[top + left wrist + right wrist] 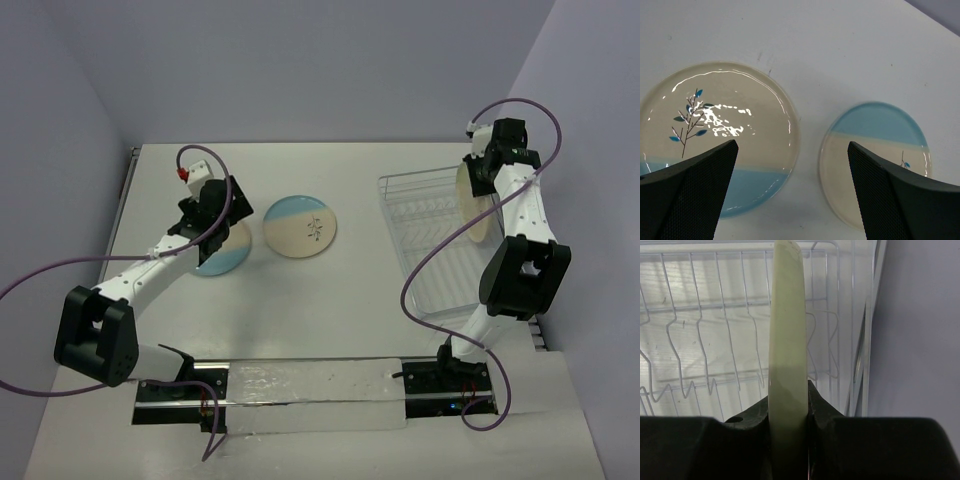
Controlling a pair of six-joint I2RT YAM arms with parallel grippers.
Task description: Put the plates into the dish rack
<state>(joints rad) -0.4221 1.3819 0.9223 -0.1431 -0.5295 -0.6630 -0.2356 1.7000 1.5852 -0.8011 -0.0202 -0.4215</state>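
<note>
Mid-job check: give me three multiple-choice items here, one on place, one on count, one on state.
1. Where is the round pale green and cream plate? A) flat beside the others B) on edge at the clear rectangular dish rack C) under the left arm
2. How many round light blue and cream plates lie on the white table? A) one B) three C) two
3. The left gripper is: A) open, empty B) shut on a plate C) shut, empty
1 B: the right gripper clamps it upright, tines behind. 2 C: both show under the left wrist. 3 A: its fingers stand wide apart.
</note>
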